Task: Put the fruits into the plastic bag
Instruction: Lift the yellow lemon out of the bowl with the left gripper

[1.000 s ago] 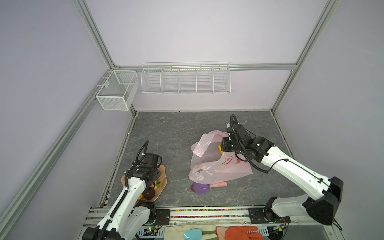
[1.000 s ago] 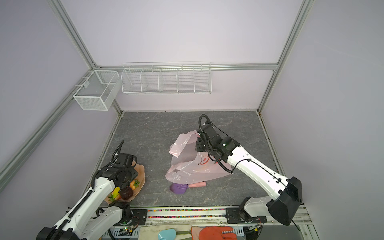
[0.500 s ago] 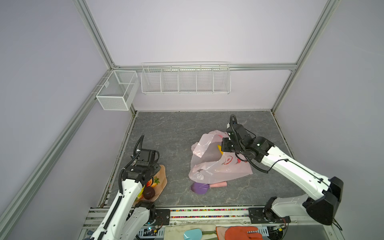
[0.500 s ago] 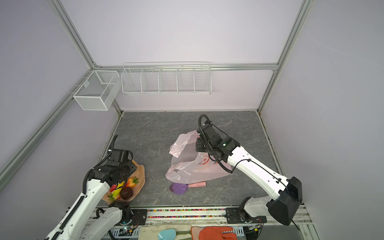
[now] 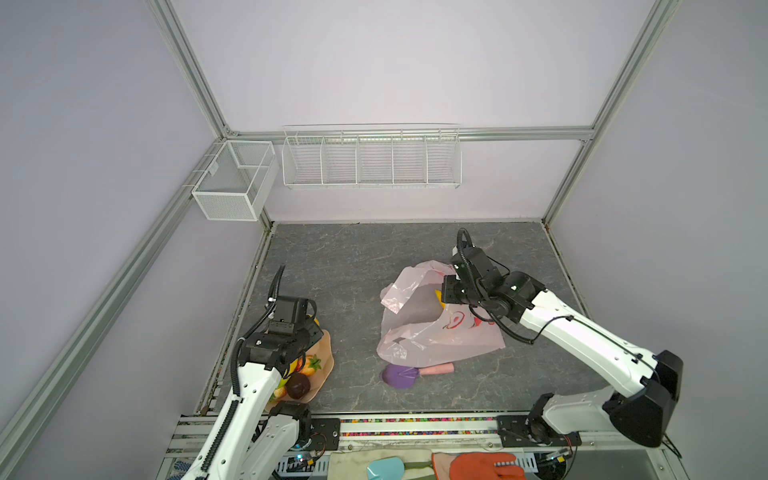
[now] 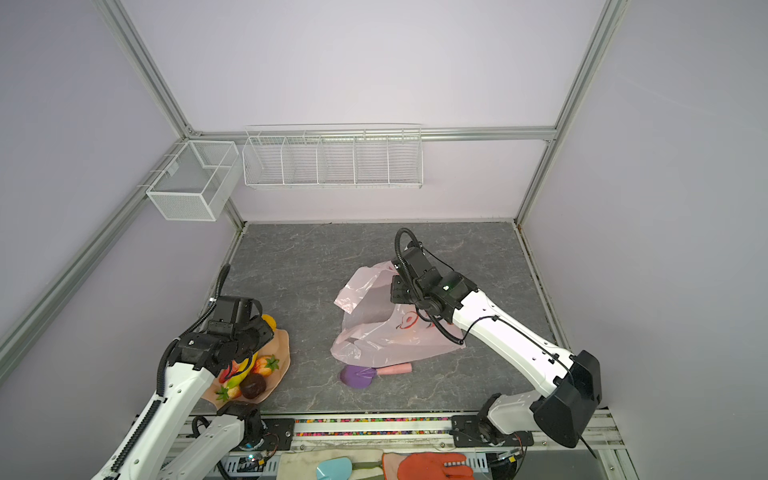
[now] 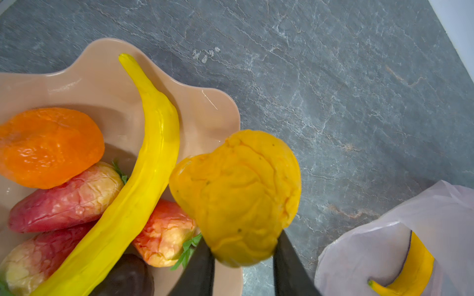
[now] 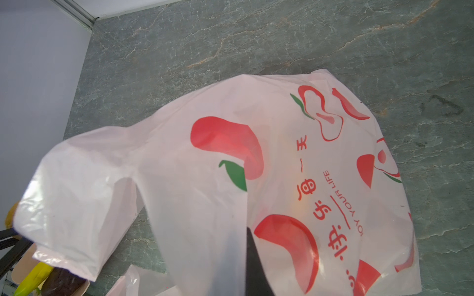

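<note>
While the left jaws clench a soft orange-yellow fruit (image 7: 236,197), held just past the scalloped rim of a peach bowl (image 7: 102,77), the plastic bag (image 5: 436,340) lies to their right across a bare stretch of grey table (image 5: 332,266). In both top views the bowl stands at the near left corner. The bag sits near the middle of the table, well apart from the bowl.

The right jaws are clenched on the bag's far edge. They hold its mouth (image 5: 415,291) raised and open toward the left, the side the fruit would come from. The left arm (image 5: 253,390) is nearer the bowl and carries the fruit, and the right arm (image 5: 582,336) is occupied with the bag. The coming move looks like a carry to the right and slightly away, ending above the open mouth.

Counted:
- One fruit is in the jaws.
- One banana in the bag (image 7: 413,261) shows through the mouth.
- The bowl holds six that can be seen:
  - one long banana (image 7: 143,166), its length running from the rim across the pile
  - one orange fruit (image 7: 48,148)
  - three red-and-yellow fruits (image 7: 66,197), some with green leaves
  - one dark maroon ball (image 6: 253,386)

One purple scoop (image 5: 399,376) with a pink handle lies at the bag's near edge.
</note>
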